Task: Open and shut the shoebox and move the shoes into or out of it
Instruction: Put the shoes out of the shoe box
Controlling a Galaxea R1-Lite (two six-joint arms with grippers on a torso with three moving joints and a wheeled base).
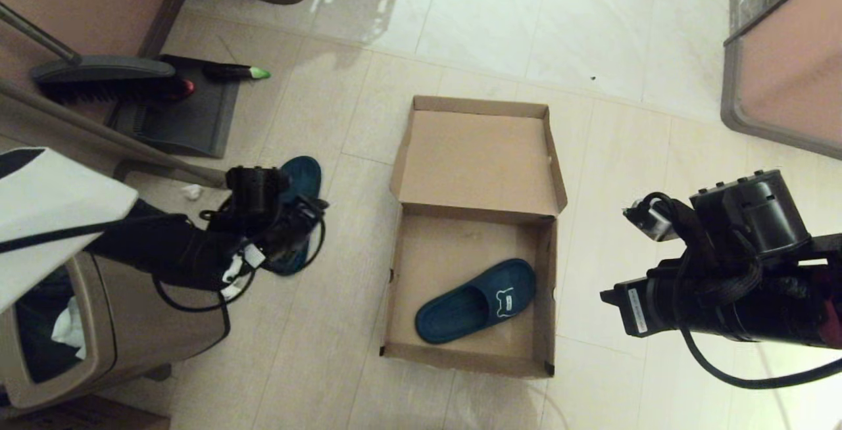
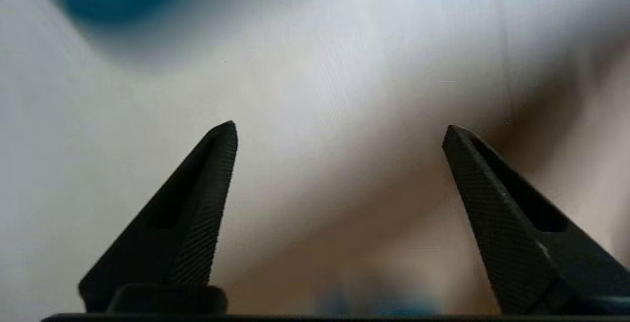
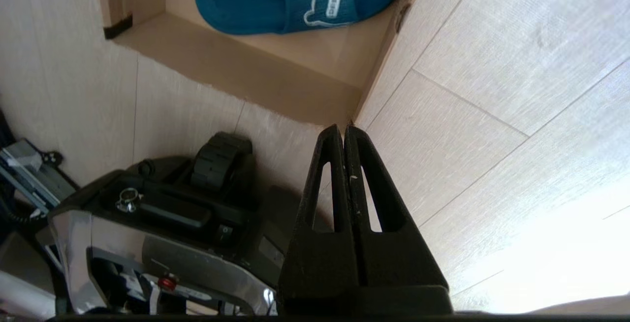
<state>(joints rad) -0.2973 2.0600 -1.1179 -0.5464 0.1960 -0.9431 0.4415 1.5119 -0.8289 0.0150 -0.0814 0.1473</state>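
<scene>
Hovering: left gripper, jaws spread, empty, over slipper on floor left of shoebox.
Boxed: second slipper inside.
Parked: right gripper, closed.
Risk: cable could snag the slipper.

Shoebox: on the floor, centre, lid folded back on the far side. Slipper: in the box, near-right part, lying aslant. Second slipper: on the floor left of the box, partly under the left gripper. Bin: near left. Dustpan and brush: far left, behind the second slipper. Right gripper: right of the box, beside its near corner.
</scene>
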